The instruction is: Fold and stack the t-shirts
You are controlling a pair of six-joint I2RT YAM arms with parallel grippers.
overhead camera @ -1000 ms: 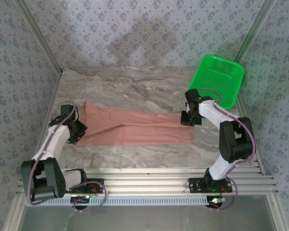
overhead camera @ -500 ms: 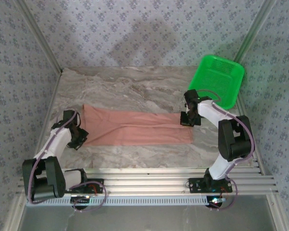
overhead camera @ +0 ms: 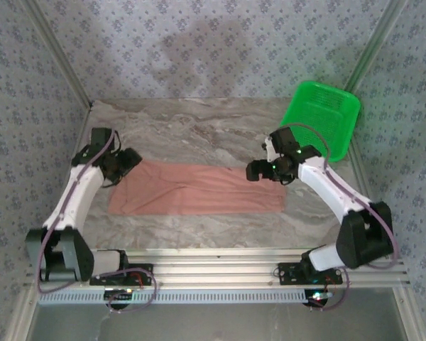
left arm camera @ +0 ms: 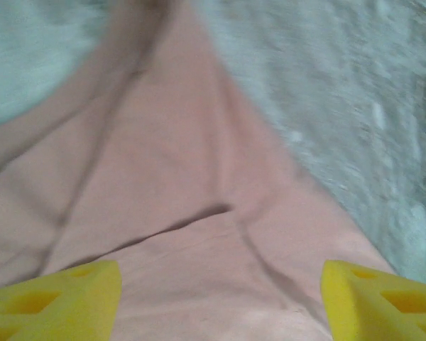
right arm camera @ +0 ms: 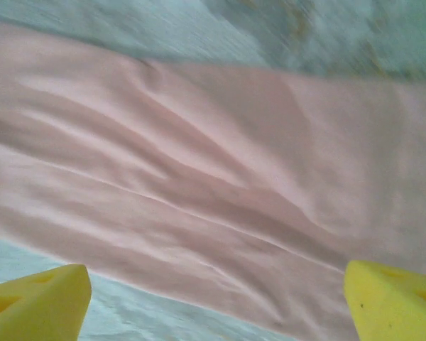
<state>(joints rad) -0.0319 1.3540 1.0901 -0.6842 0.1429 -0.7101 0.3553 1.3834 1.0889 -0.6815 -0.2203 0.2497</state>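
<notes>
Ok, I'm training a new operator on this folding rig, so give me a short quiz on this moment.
1. True or false: the t-shirt lies on the table, outside the green basket.
2. The right gripper is: A) shut on cloth, B) open, C) holding the basket.
3. Fill in: the left gripper is over the t-shirt's ____ end.
Key: 1 true; 2 B; 3 left.
</notes>
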